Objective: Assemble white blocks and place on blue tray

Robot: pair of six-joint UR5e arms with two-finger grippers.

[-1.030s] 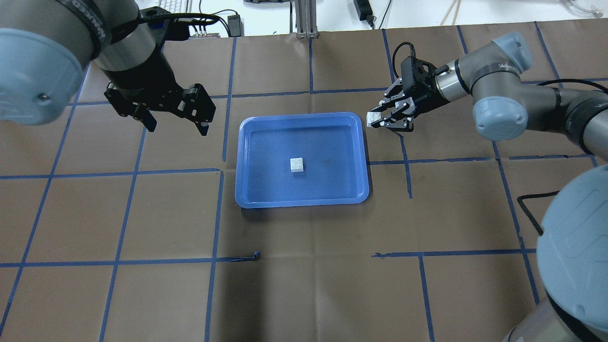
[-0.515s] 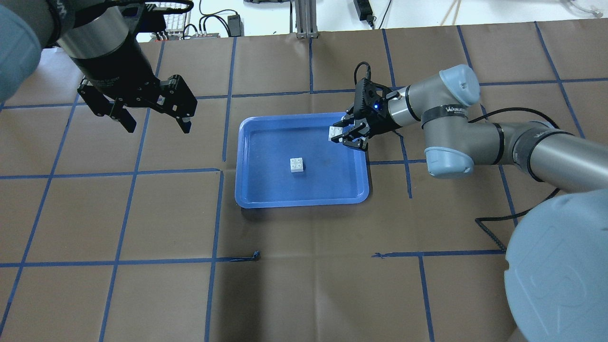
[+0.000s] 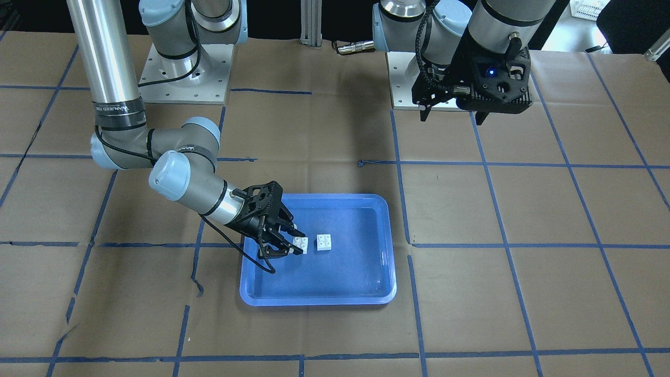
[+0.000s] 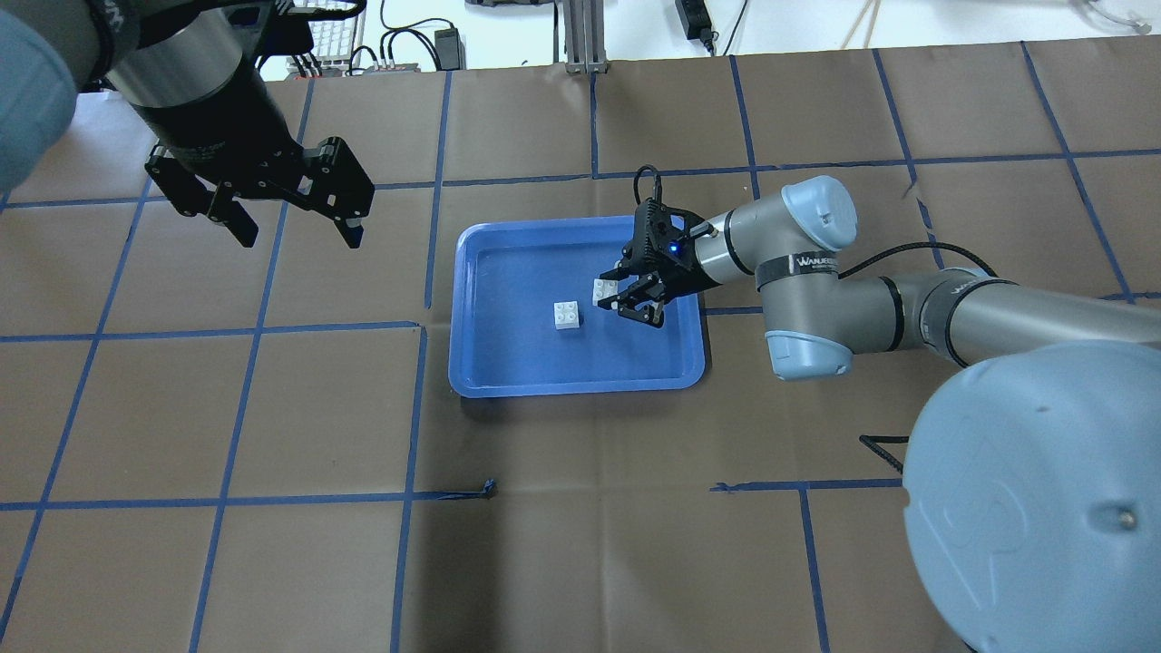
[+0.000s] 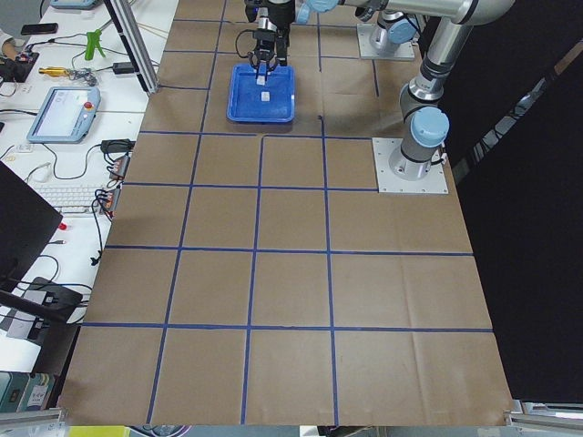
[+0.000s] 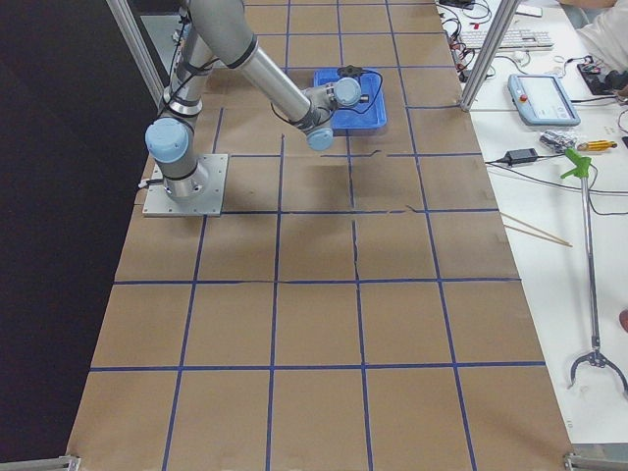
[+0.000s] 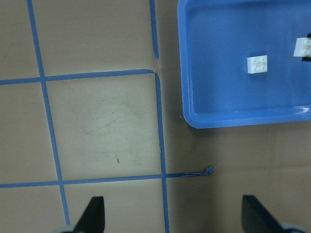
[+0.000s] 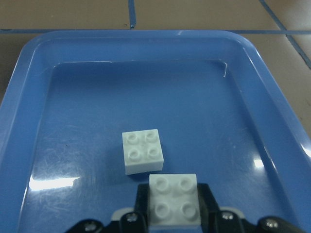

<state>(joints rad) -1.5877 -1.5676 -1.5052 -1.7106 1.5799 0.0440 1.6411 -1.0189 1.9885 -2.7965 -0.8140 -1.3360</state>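
One white block (image 4: pixel 569 315) lies studs-up near the middle of the blue tray (image 4: pixel 472 363). It also shows in the front view (image 3: pixel 324 242) and the right wrist view (image 8: pixel 142 151). My right gripper (image 4: pixel 619 296) is shut on the second white block (image 4: pixel 605 291), held just above the tray floor and beside the first; the held block shows in the right wrist view (image 8: pixel 173 200) and the front view (image 3: pixel 300 244). My left gripper (image 4: pixel 290 222) is open and empty, high above the table left of the tray.
The tray (image 3: pixel 251 293) sits on brown paper marked with blue tape lines. A torn scrap of tape (image 4: pixel 490 488) lies in front of the tray. Cables and a power supply (image 4: pixel 448 41) lie beyond the table's far edge.
My right gripper has carried its white block from outside the tray's right rim into the tray, close beside the lying block. My left arm has drawn back to the left and now holds still.
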